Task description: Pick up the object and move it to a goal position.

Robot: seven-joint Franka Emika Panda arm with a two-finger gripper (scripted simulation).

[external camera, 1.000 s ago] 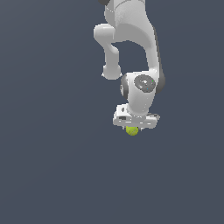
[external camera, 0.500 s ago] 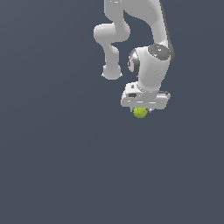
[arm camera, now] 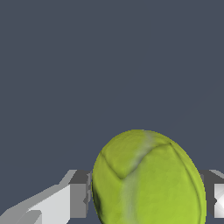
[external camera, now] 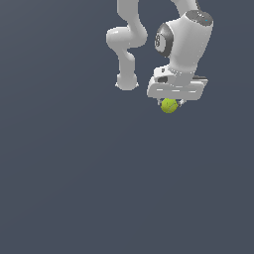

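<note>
The object is a small yellow-green ball (external camera: pixel 169 105) like a tiny tennis ball. It hangs just under my white gripper (external camera: pixel 171 104), held up in the air a little above the middle of the exterior view, right of centre. In the wrist view the ball (arm camera: pixel 148 179) fills the space between my two fingers (arm camera: pixel 76 199), which press on both its sides. The gripper is shut on the ball. The fingertips show on both sides of the ball in the exterior view.
The white arm (external camera: pixel 129 39) bends down from the top of the exterior view, with its base link (external camera: pixel 126 82) to the exterior view's left of the gripper. All around is plain dark grey-blue ground (external camera: pixel 74 188).
The gripper has moved up and toward the exterior view's right with the ball held in it. The arm's upper links have swung the same way.
</note>
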